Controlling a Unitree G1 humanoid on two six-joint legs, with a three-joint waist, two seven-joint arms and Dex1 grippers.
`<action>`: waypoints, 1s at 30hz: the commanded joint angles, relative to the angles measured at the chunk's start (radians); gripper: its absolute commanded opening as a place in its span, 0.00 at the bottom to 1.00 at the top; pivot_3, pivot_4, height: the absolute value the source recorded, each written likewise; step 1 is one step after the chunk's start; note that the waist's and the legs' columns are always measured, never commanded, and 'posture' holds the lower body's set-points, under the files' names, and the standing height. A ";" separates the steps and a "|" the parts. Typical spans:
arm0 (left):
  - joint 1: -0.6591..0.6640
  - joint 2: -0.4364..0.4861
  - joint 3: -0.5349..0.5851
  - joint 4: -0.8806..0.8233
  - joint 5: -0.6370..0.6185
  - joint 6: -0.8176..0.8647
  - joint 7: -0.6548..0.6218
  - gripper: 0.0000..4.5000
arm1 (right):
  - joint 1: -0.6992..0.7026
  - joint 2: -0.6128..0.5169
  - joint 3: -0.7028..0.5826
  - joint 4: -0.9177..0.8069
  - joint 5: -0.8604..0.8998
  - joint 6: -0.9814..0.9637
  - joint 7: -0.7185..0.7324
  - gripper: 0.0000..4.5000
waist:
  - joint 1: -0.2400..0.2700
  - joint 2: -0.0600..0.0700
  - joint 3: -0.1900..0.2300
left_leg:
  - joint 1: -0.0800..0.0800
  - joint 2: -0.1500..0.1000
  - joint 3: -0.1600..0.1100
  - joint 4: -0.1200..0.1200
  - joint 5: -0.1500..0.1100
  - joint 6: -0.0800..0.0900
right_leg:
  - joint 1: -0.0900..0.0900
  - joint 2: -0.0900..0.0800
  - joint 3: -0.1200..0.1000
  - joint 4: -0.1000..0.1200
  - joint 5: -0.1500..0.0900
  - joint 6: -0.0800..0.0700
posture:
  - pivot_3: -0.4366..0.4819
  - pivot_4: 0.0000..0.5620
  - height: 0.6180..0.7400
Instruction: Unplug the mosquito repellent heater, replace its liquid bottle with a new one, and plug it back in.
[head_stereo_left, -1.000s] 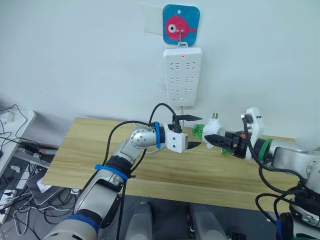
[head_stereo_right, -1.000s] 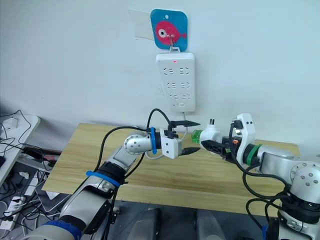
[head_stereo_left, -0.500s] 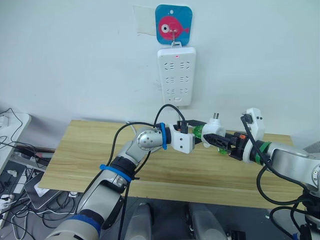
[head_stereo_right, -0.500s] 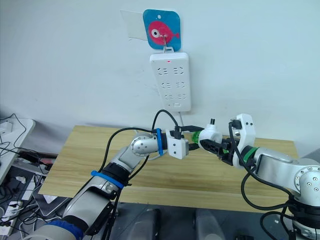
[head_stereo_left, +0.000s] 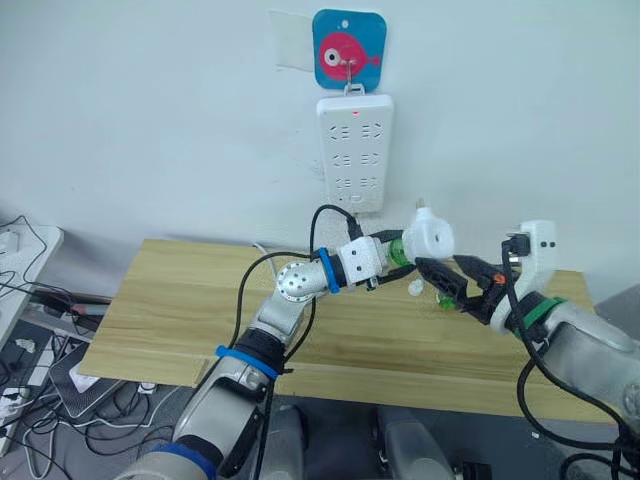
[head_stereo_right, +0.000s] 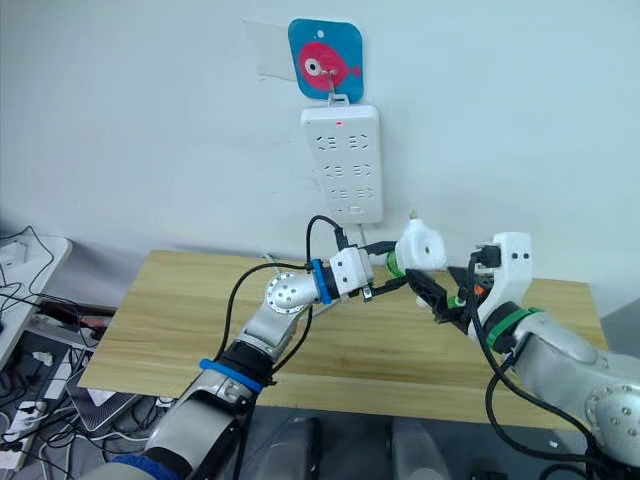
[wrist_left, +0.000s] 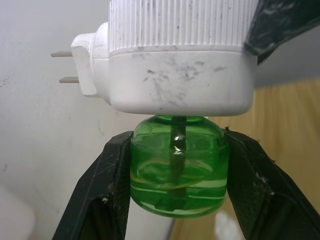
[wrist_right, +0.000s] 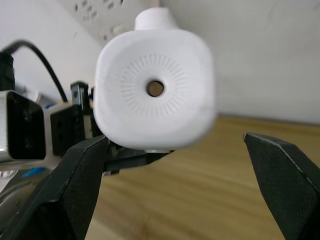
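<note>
**Heater held by its bottle**

The left gripper clamps the green bottle under the heater, above the table. The right gripper is spread, empty. Light, smooth plastic; likely slippery, so grasp the heater's flat sides.

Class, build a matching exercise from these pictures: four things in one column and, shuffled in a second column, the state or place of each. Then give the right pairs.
Column one:
1. mosquito repellent heater
2. green liquid bottle
3. right gripper
4. power strip

Column two:
A. hanging on the wall, red light on
B. clamped between the left gripper fingers
C. open, not touching the heater
D. held above the table, prongs free of any socket

Pairs: 1-D, 2-B, 3-C, 4-A
</note>
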 joint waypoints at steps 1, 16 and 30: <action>0.024 -0.041 0.028 -0.082 -0.107 0.073 -0.033 0.49 | 0.021 0.055 0.019 -0.080 -0.175 -0.097 0.035 1.00 | -0.005 0.000 0.000 | 0.000 0.000 0.000 0.000 0.000 0.000 | 0.000 0.000 0.000 0.000 0.000 0.000 | 0.36 0.34 1.00; 0.088 -0.108 0.041 -0.234 -0.207 0.305 -0.028 0.49 | -0.074 0.241 0.169 -0.059 -0.483 -0.135 0.059 1.00 | -0.028 0.001 -0.001 | 0.002 0.000 0.000 0.000 0.000 0.000 | 0.001 0.001 0.001 0.001 0.000 0.000 | 0.35 0.33 1.00; 0.142 -0.114 0.051 -0.339 -0.239 0.427 -0.003 0.71 | -0.106 0.288 0.159 -0.035 -0.540 -0.105 0.112 0.67 | -0.028 0.002 -0.001 | 0.002 0.000 0.000 0.000 0.000 0.000 | 0.001 0.001 0.001 0.001 0.000 0.000 | 0.37 0.34 1.00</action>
